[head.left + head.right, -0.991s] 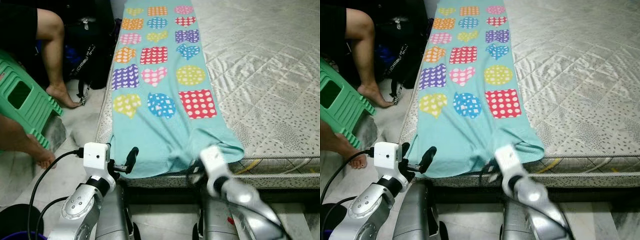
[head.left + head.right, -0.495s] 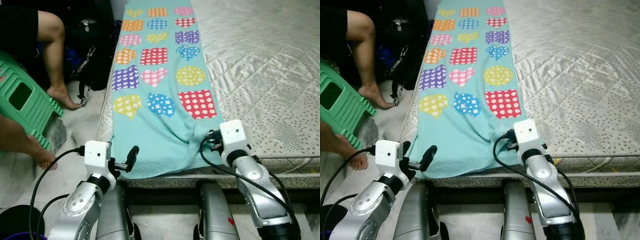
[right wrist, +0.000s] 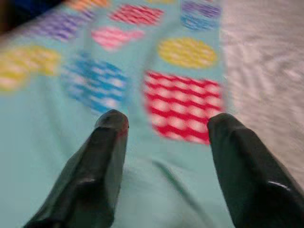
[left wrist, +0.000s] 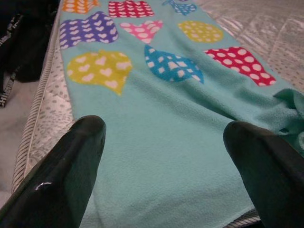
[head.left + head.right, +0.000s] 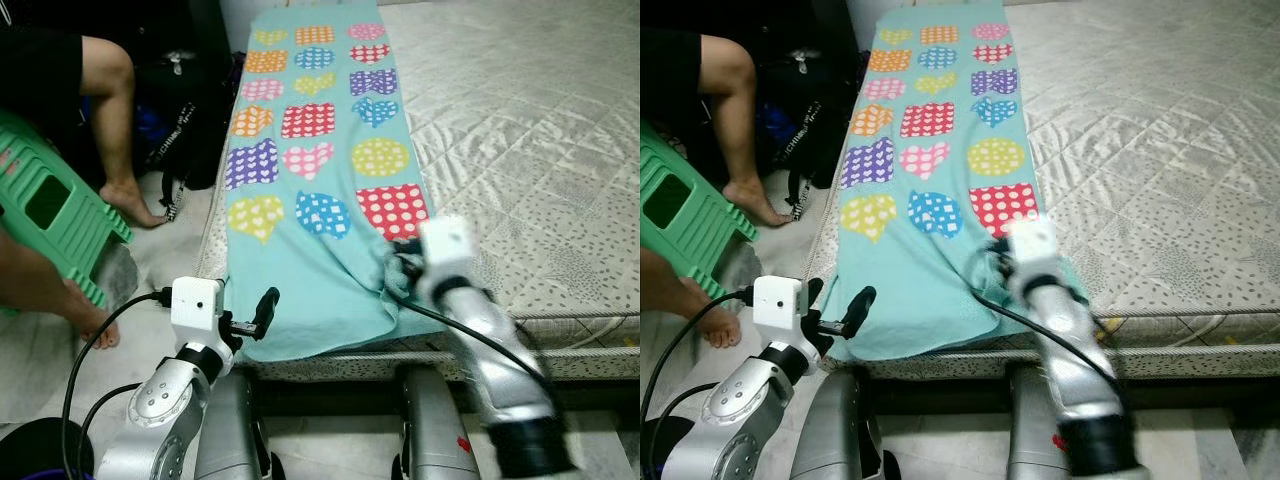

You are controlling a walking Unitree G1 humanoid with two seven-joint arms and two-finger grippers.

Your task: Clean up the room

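A teal blanket (image 5: 310, 150) with colourful dotted patches lies lengthwise along the left side of the mattress (image 5: 520, 130). Its near right corner (image 4: 290, 108) is bunched up and pulled inward. My right gripper (image 3: 166, 124) hovers over that corner, just before the red dotted patch (image 3: 183, 102). Its fingers (image 3: 107, 156) stand wide apart with cloth beneath them, and the view is blurred. My left gripper (image 5: 262, 308) is open at the blanket's near left corner, level with the mattress edge, and touches nothing.
A person sits at the left, with a leg (image 5: 115, 120) and a foot (image 5: 88, 312) on the floor beside a green plastic stool (image 5: 50, 205). A black bag (image 5: 185, 110) leans against the bed's side. A dark bin (image 5: 30, 460) stands at the lower left.
My right arm rose higher over the blanket and moved left. The blanket's near right corner went from flat to bunched inward. The left arm stayed put.
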